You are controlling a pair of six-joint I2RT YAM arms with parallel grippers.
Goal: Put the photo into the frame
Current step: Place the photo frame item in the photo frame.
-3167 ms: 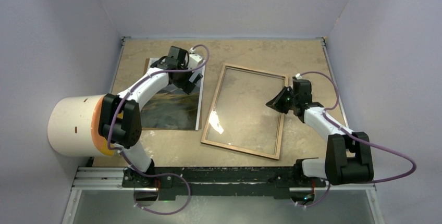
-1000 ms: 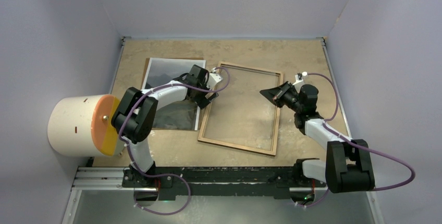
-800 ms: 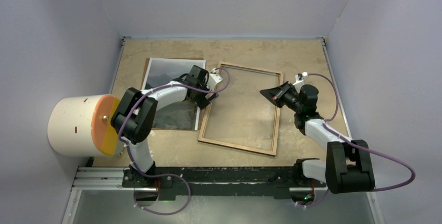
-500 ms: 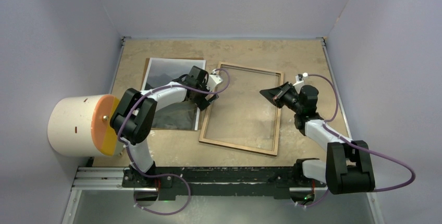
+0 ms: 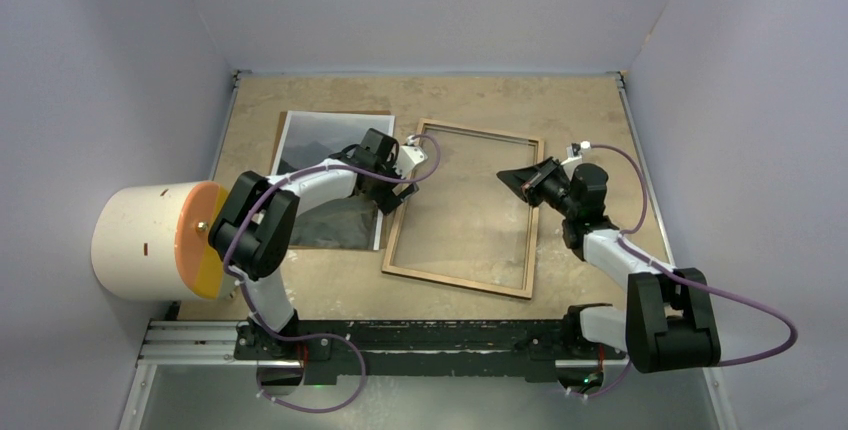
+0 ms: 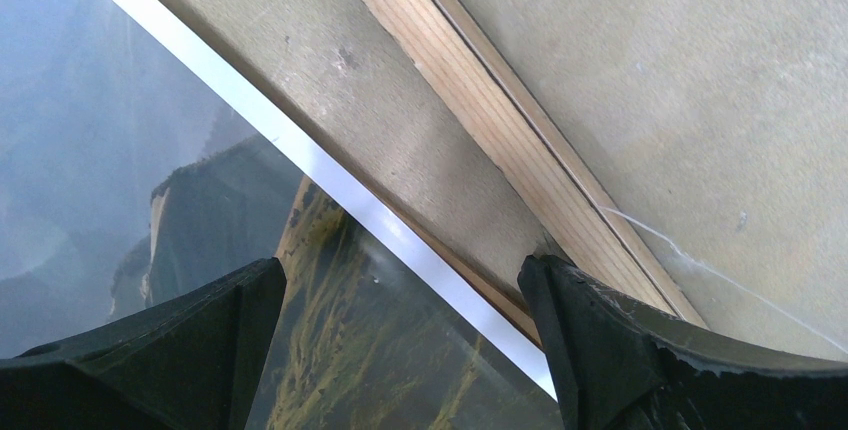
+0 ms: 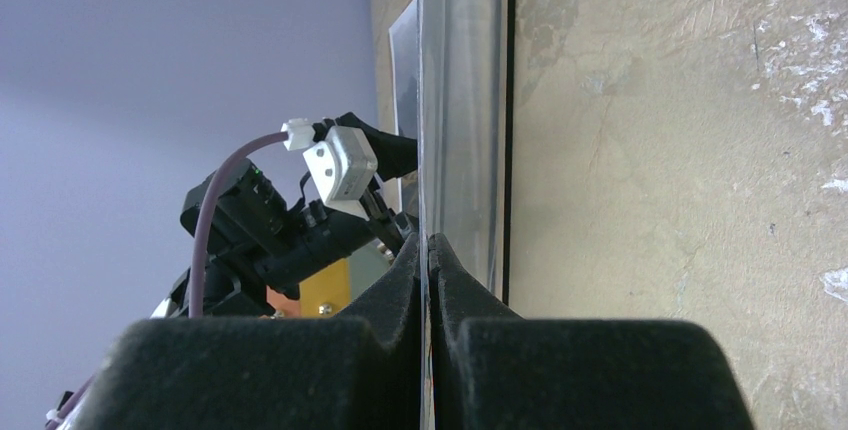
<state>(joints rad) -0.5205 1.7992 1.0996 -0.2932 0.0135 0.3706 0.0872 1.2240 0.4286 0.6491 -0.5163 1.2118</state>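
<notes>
Likely light, floppy, slippery photo (image 6: 120, 130): pinch white right edge with wide-open left pincer (image 6: 400, 275); right pincer (image 7: 428, 245) clamped on clear pane.

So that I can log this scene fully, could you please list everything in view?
photo: one, grey mountains over brownish-green hills with a white edge, flat on the table left of the frame
frame: one, light wood with clear pane, table centre
backing board: one, brown, sliver showing at the photo's far edge
cylinder: one, white with orange-and-yellow end, on its side at the near left
table: one, tan, under everything
cables: two, purple, one along each arm
left tool: one, black, open, over the photo's right edge
right tool: one, black, shut, at the frame's right edge
</notes>
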